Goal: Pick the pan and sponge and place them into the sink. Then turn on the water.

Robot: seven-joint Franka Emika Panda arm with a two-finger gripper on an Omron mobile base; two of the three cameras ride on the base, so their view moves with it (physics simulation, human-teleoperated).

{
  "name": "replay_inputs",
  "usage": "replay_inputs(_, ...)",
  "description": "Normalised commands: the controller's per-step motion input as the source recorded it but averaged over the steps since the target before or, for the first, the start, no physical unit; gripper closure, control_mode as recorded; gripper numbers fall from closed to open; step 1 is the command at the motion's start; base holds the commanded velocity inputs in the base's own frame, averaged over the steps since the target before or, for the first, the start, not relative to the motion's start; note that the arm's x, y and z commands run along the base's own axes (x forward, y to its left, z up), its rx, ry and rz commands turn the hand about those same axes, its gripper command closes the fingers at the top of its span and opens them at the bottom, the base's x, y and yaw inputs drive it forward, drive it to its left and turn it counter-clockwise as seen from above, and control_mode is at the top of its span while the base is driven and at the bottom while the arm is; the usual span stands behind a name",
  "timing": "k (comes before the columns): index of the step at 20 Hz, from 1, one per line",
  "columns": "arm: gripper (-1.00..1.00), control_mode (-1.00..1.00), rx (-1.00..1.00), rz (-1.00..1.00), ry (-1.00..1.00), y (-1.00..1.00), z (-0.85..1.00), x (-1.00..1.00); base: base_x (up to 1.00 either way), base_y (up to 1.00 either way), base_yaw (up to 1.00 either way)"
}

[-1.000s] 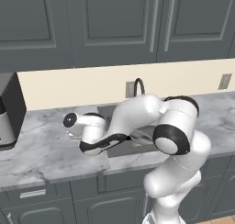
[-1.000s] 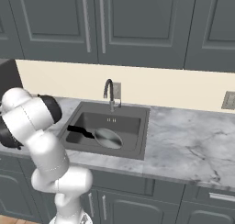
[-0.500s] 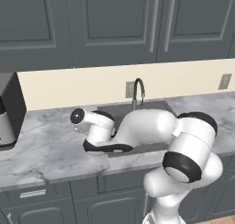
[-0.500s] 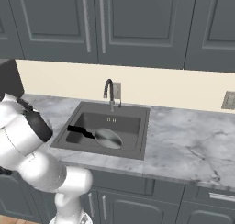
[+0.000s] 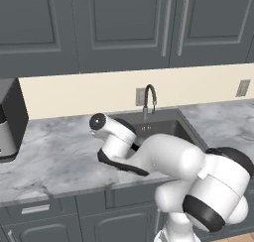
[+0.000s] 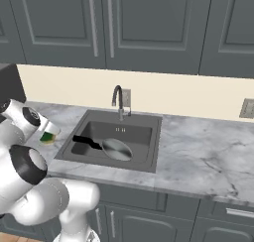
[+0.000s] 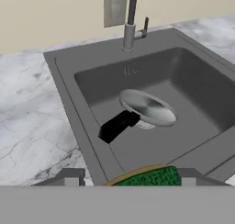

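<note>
pan (image 7: 148,108) occupying sink (image 7: 197,87) floor centre, faucet (image 7: 130,20) guarding rear rim

We face a run of dark grey upper cabinets (image 6: 149,28) with long silver bar handles (image 6: 92,25), hung above a plain cream wall (image 5: 74,94). Below it stretches the counter (image 6: 208,151) — pale grey marble with darker veins — over matching grey lower cabinets (image 6: 149,221) and drawers with short handles (image 5: 35,209). Two outlets sit on the wall — one (image 6: 246,108) far to the right, one (image 5: 140,95) nearer the middle. A dark appliance (image 5: 11,119) stands at the counter's left end.
</note>
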Motion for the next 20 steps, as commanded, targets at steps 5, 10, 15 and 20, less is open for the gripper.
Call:
replay_inputs(5,1.0,-1.0,-0.01,-0.01,-0.11,-0.25,0.09,-0.03,0.0,0.0,0.0)
replay_inputs(10,1.0,-1.0,0.03,-0.02,-0.03,-0.26,0.02,0.0,0.0,0.0,0.0)
replay_inputs(15,1.0,-1.0,0.05,-0.01,0.0,-0.32,0.08,0.0,0.0,0.0,0.0)
replay_inputs(20,1.0,-1.0,0.03,-0.02,0.0,-0.29,0.12,0.0,0.0,0.0,0.0)
